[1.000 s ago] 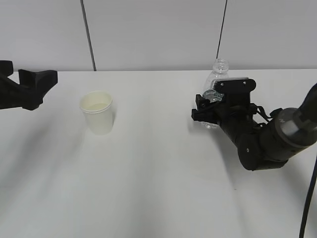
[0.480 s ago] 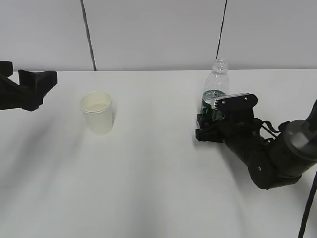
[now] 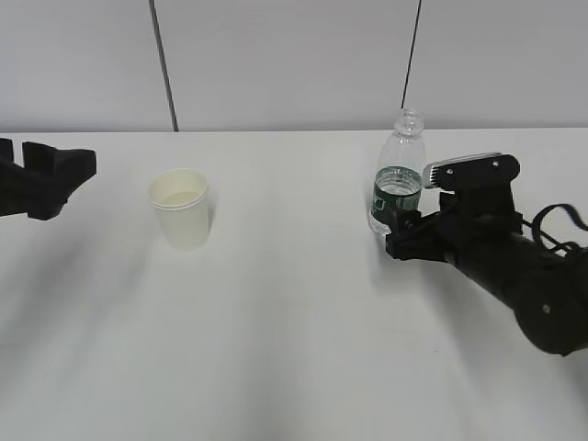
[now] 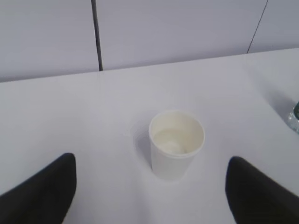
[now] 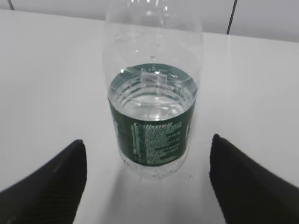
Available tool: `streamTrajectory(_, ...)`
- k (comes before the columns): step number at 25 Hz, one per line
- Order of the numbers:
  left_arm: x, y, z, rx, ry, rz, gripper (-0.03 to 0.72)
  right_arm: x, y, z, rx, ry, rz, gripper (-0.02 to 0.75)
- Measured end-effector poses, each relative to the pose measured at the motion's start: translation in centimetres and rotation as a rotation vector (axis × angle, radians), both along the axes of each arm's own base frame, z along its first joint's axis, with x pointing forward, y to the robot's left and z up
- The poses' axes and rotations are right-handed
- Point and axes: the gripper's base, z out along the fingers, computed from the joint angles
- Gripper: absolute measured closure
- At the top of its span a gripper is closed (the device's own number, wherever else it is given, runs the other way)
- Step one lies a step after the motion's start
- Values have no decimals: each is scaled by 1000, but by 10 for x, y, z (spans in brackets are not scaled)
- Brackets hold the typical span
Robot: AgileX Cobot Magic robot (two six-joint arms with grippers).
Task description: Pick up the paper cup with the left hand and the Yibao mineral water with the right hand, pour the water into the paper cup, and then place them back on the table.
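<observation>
The white paper cup (image 3: 181, 209) stands upright on the white table (image 3: 276, 349), left of centre. It also shows in the left wrist view (image 4: 176, 151), ahead of the gripper and between its black fingers (image 4: 46, 193), nearer the right one. My left gripper (image 3: 64, 179) is open and empty, well left of the cup. The Yibao mineral water (image 3: 397, 184) stands upright at right, capless and part full, and fills the right wrist view (image 5: 154, 135). My right gripper (image 3: 395, 231) is open just in front of the bottle. Its fingers (image 5: 56, 184) stand wide on either side without touching it.
A grey wall with two dark vertical lines (image 3: 163, 64) rises behind the table's far edge. A black cable (image 3: 570, 386) hangs at the right edge by the right arm.
My right gripper has drawn back to the right; the bottle still stands free. My left gripper has slid slightly left. The cup has not moved.
</observation>
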Motion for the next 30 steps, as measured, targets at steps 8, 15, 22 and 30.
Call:
streamTrajectory(8,-23,15,34,66,355,132,103,-39,-1,58,-18,399,83,143)
streamTrajectory(15,-58,11,51,117,796,19,140,-85,-8,98,-57,701,154,144)
streamTrajectory(22,-100,17,72,102,796,-40,158,-141,-23,153,-63,681,204,144)
streamTrajectory(30,-160,34,97,50,541,-52,162,-217,-54,194,-125,578,206,144)
